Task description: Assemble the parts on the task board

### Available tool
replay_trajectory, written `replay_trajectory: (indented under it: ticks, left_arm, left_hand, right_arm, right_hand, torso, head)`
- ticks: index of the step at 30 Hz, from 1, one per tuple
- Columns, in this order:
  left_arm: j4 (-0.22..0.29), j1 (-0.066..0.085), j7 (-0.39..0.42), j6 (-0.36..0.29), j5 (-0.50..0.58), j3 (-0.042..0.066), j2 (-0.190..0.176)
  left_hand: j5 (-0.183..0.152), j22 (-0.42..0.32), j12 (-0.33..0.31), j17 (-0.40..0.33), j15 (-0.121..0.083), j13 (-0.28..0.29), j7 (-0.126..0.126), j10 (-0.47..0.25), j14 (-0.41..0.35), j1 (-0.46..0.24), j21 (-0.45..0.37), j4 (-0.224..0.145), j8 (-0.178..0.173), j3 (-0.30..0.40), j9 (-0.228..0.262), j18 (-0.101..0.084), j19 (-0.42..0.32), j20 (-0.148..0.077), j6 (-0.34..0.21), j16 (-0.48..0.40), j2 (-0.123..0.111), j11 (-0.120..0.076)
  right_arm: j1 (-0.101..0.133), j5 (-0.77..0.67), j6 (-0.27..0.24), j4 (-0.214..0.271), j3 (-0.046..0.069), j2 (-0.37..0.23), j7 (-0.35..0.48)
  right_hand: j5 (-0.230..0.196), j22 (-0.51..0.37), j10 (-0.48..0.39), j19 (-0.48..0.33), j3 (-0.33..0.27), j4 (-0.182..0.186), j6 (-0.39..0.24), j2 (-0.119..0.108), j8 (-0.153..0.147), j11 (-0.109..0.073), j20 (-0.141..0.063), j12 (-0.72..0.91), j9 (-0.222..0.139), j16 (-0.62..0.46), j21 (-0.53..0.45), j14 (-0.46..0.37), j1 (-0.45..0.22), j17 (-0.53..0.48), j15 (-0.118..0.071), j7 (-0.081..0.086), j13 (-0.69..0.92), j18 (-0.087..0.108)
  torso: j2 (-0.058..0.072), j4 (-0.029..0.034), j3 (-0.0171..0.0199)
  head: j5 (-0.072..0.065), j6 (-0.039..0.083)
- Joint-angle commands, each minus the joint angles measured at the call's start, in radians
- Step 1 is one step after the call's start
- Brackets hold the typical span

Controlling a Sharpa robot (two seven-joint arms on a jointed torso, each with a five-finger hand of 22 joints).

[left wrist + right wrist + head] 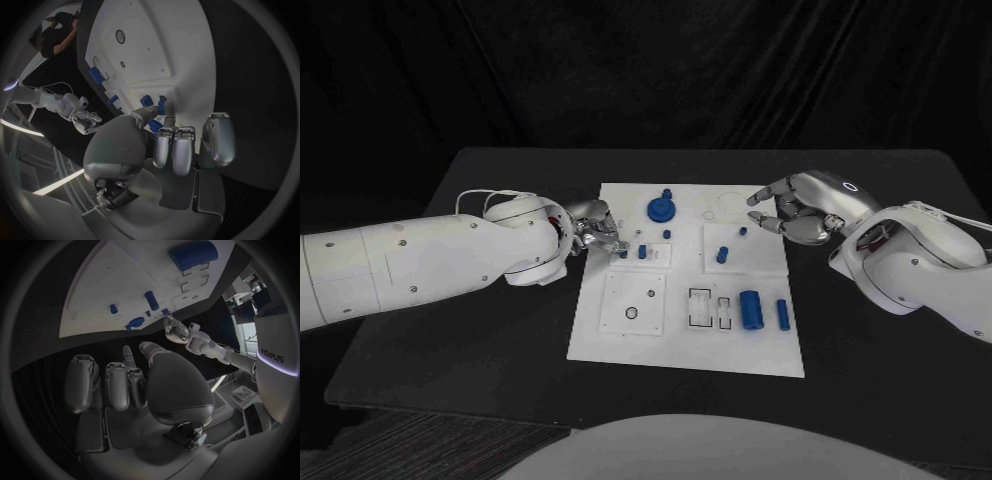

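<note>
At the left edge of the task board (687, 340), I find the left hand (596, 232) lowered over the small raised plate, its fingers pinching a small blue peg (160, 106) that stands upright against the board surface. In the left wrist view, a second blue piece (145, 101) sits just beside it. I judge the step in hand to be seating this peg in its socket; whether it is fully home I cannot tell. The right hand (798, 208) hovers at the board's far right corner, fingers curled inward and grasping nothing. A round blue disc (661, 209) stands at the far end of the board, a large blue cylinder (751, 308) and a slimmer one (782, 314) lie near the front. My next move calls for pressing straight down, then releasing without tilting the peg
</note>
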Motion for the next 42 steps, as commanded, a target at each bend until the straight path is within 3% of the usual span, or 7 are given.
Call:
replay_trajectory:
  ticks: [1, 20, 23, 24, 31, 38, 42]
  left_arm:
    - [0.002, -0.002, 0.011, 0.023, -0.002, 0.001, -0.001]
    - [0.003, -0.003, 0.007, 0.032, -0.002, 0.001, -0.001]
    - [0.001, -0.003, 0.007, 0.033, -0.002, 0.001, 0.001]
    - [0.0, -0.003, 0.007, 0.034, -0.002, 0.001, 0.002]
    - [-0.006, -0.003, 0.002, 0.044, -0.002, 0.001, 0.007]
    - [-0.011, -0.004, -0.004, 0.055, -0.002, 0.001, 0.009]
    - [-0.013, -0.004, -0.003, 0.056, -0.002, 0.001, 0.01]
  left_hand:
    - [-0.004, 0.178, -0.006, 0.263, -0.003, 0.235, -0.007, 0.079, 0.104, -0.003, -0.004, -0.028, 0.003, 0.031, 0.0, 0.018, -0.006, -0.003, 0.003, 0.003, 0.002, -0.002]
    - [-0.001, 0.178, -0.008, 0.263, -0.003, 0.233, -0.008, 0.077, 0.104, -0.001, -0.006, -0.03, 0.003, 0.031, 0.0, 0.019, -0.007, -0.003, 0.004, 0.003, 0.001, -0.002]
    - [-0.036, 0.177, -0.008, 0.263, -0.003, 0.233, -0.007, 0.078, 0.104, -0.014, -0.007, -0.018, 0.002, 0.016, -0.003, 0.019, -0.008, -0.002, 0.006, 0.003, 0.001, -0.001]
    - [-0.067, 0.177, -0.008, 0.263, -0.003, 0.233, -0.008, 0.077, 0.104, -0.022, -0.009, -0.008, 0.0, 0.002, -0.005, 0.019, -0.009, -0.002, 0.007, 0.003, 0.004, -0.002]
    - [-0.185, 0.176, -0.01, 0.263, -0.001, 0.231, -0.006, 0.075, 0.104, -0.051, -0.012, 0.041, -0.008, -0.068, -0.017, 0.02, -0.011, 0.0, 0.012, 0.003, 0.011, 0.001]
    - [-0.225, 0.176, -0.01, 0.263, 0.002, 0.231, -0.002, 0.075, 0.104, -0.075, -0.014, 0.087, -0.014, -0.128, -0.024, 0.02, -0.011, 0.002, 0.012, 0.003, 0.017, 0.005]
    - [-0.227, 0.177, -0.008, 0.263, 0.004, 0.233, 0.0, 0.077, 0.104, -0.101, -0.011, 0.126, -0.009, -0.169, -0.019, 0.019, -0.009, 0.004, 0.014, 0.003, 0.019, 0.006]
  right_arm:
    - [-0.002, -0.006, -0.002, 0.001, 0.001, 0.0, -0.015]
    - [-0.002, -0.006, 0.002, 0.001, 0.001, 0.002, -0.016]
    - [-0.002, -0.006, 0.002, 0.001, 0.001, 0.001, -0.016]
    - [-0.002, -0.006, 0.002, 0.001, 0.001, 0.001, -0.016]
    - [-0.002, -0.006, 0.002, 0.001, 0.001, 0.0, -0.017]
    - [-0.002, -0.006, 0.002, 0.002, 0.001, -0.001, -0.018]
    - [-0.002, -0.006, 0.001, 0.002, 0.001, -0.001, -0.018]
  right_hand:
    - [0.007, 0.189, 0.098, 0.031, 0.005, -0.002, 0.006, 0.002, -0.006, 0.008, 0.008, 0.0, -0.001, 0.0, -0.003, 0.062, 0.011, 0.034, 0.009, 0.002, 0.254, 0.016]
    - [0.007, 0.189, 0.097, 0.031, 0.006, -0.002, 0.007, 0.002, -0.006, 0.008, 0.009, 0.0, -0.001, 0.0, -0.004, 0.062, 0.011, 0.033, 0.009, 0.003, 0.253, 0.016]
    - [0.007, 0.189, 0.097, 0.031, 0.006, -0.002, 0.007, 0.002, -0.006, 0.008, 0.009, 0.0, -0.001, 0.0, -0.004, 0.062, 0.011, 0.033, 0.009, 0.003, 0.253, 0.016]
    - [0.007, 0.189, 0.097, 0.031, 0.006, -0.002, 0.007, 0.002, -0.006, 0.008, 0.009, 0.0, -0.001, 0.0, -0.004, 0.062, 0.011, 0.033, 0.009, 0.003, 0.253, 0.016]
    - [0.007, 0.189, 0.097, 0.031, 0.006, -0.002, 0.007, 0.002, -0.006, 0.008, 0.009, 0.0, -0.001, 0.0, -0.004, 0.062, 0.011, 0.033, 0.009, 0.003, 0.253, 0.016]
    - [0.008, 0.189, 0.098, 0.031, 0.008, -0.003, 0.008, 0.002, -0.007, 0.008, 0.009, 0.0, -0.001, -0.001, -0.004, 0.062, 0.011, 0.033, 0.009, 0.003, 0.253, 0.016]
    - [0.008, 0.189, 0.098, 0.031, 0.008, -0.003, 0.008, 0.002, -0.007, 0.008, 0.009, 0.0, -0.001, -0.001, -0.004, 0.062, 0.011, 0.033, 0.009, 0.003, 0.253, 0.016]
  torso:
    - [0.0, -0.0003, 0.0]
    - [0.001, 0.0012, -0.0003]
    - [0.001, 0.0011, -0.0003]
    - [0.001, 0.0011, -0.0001]
    - [0.0, 0.0006, 0.0003]
    - [0.0, -0.0004, 0.0001]
    - [-0.001, -0.0008, 0.0007]
  head:
    - [0.002, 0.0]
    - [0.005, 0.0]
    - [0.004, 0.0]
    - [0.004, 0.0]
    - [0.002, 0.0]
    - [0.001, 0.0]
    - [0.002, 0.0]
